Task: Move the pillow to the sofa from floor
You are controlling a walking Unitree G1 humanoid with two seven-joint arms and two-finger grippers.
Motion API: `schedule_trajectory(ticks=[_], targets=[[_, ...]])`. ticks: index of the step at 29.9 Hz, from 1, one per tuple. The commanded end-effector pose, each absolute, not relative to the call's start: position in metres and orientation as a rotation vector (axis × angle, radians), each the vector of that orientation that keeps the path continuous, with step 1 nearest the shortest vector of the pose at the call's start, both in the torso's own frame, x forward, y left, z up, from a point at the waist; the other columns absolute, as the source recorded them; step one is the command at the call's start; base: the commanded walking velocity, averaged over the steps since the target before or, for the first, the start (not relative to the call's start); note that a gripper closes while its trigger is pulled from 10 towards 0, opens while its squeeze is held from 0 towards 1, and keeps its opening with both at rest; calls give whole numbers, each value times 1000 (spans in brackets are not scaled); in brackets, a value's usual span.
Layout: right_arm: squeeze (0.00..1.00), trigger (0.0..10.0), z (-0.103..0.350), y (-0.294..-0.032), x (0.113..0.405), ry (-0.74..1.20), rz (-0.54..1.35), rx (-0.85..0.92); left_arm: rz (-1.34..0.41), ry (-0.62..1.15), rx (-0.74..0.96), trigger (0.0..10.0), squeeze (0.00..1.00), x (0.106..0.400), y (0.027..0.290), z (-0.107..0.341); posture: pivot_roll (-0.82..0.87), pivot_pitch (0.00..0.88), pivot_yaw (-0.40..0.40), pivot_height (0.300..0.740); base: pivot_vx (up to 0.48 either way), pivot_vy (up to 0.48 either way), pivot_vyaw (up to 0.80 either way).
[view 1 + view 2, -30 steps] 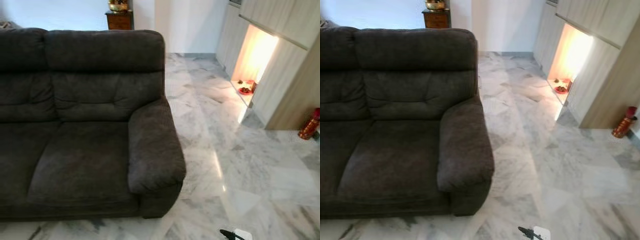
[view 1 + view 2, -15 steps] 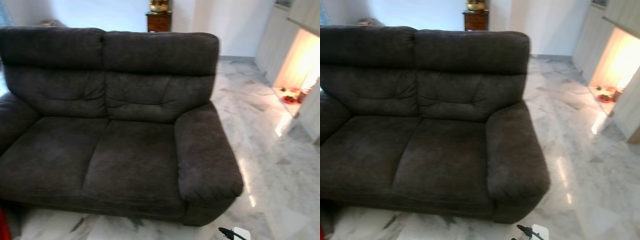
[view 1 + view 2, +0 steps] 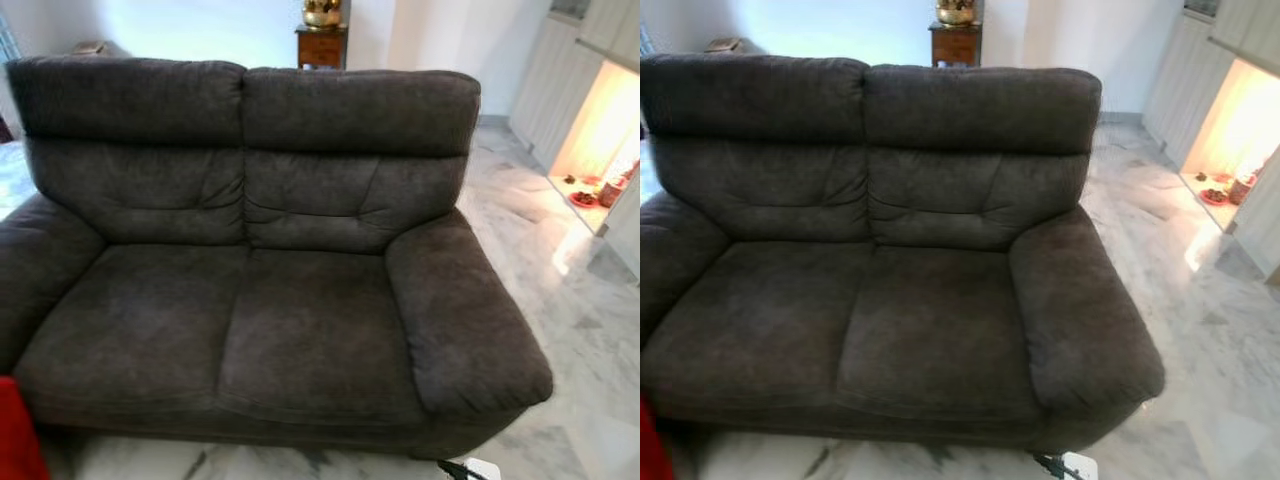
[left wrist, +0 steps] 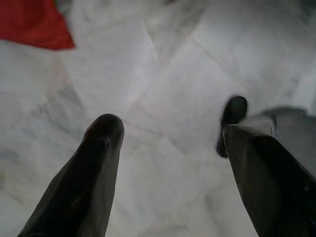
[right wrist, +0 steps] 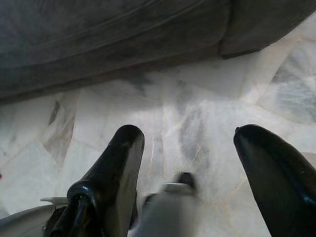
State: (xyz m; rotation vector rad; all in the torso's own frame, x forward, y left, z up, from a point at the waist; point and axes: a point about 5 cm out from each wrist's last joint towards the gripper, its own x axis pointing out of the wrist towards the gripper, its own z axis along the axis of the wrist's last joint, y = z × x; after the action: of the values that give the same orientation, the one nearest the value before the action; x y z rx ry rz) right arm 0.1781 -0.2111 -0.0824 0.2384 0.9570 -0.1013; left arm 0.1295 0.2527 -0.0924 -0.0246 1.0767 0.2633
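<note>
Dark grey fabric: the sofa (image 3: 250, 270), a two-seater with two back cushions and padded arms, faces the head camera and stands on the floor.
White marble: the floor (image 3: 590, 330), veined with grey, runs round the sofa's right end and back toward the far wall.
Pillow: a red pillow (image 3: 18, 435) lies on the floor at the lower left edge of the head view, just beside the sofa's front left corner; a corner of it also shows in the left wrist view (image 4: 34, 22). It is not on the sofa.
Left gripper: the left gripper (image 4: 170, 143) hangs over bare marble with its two black fingers spread wide and nothing between them; the pillow is well apart from the fingertips.
Right gripper: the right gripper (image 5: 190, 143) hangs over the floor just in front of the sofa's base, fingers wide apart and empty.
Behind the sofa: a small wooden cabinet (image 3: 322, 47) with a brass bowl (image 3: 322, 13) on top.
Right side: a lit niche (image 3: 600, 130) in pale cupboards, holding small red items.
</note>
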Motion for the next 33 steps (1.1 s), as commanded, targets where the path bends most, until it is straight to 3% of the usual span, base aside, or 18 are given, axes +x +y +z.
schedule_trajectory(ticks=[1, 13, 33], targets=[[0, 10000, -83, -212, 177, 959, -106, 232, 255, 1114, -18, 10000, 0, 120, 251, -96, 56, 0, 27, 740, 0, 469, 800], [0, 10000, -83, -211, 177, 955, -106, 253, 257, 1113, -17, 10000, 0, 120, 252, -96, 56, 0, 31, 740, 0, 468, 774], [0, 10000, -83, -210, 177, 946, -136, 287, 257, 1112, -20, 10000, 0, 120, 252, -96, 57, 0, 30, 740, 0, 466, 0]])
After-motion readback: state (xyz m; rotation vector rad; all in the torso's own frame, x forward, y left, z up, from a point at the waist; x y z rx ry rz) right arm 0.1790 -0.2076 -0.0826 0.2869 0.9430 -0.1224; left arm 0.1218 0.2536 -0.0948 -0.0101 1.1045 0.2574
